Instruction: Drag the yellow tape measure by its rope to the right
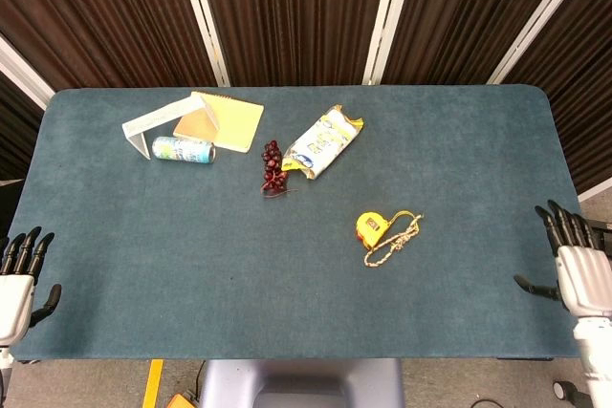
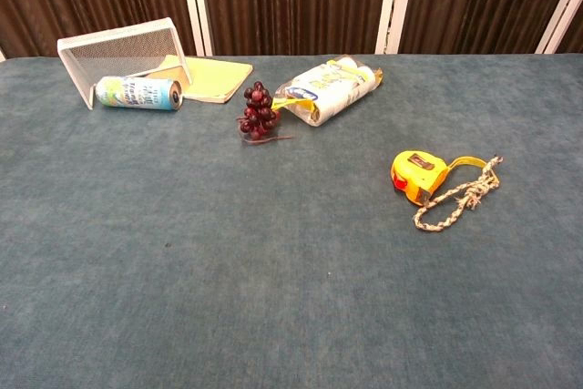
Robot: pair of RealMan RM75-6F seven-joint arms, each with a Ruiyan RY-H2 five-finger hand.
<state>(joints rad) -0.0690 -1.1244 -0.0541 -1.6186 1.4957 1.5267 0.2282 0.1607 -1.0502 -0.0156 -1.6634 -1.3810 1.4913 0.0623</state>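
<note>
The tape measure (image 1: 371, 227) lies mid-table, its rope (image 1: 395, 245) loose beside it. The right hand (image 1: 577, 268), fingers spread and empty, sits at the table's edge; the drag seems finished, or needs regrasping.

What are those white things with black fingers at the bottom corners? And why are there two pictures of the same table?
Those are a robot's two hands. Its left hand is at the bottom left corner and its right hand is at the bottom right corner. Both have their fingers spread and hold nothing.

The robot has two cameras. The head view looks down from high up, so you see the whole blue table. The chest view looks from lower, across the table, and shows no hands.

On the table lie a yellow tape measure with a rope tied to it, a bunch of dark grapes, a snack bag, a can on its side, a yellow notebook and a white wire rack.
</note>
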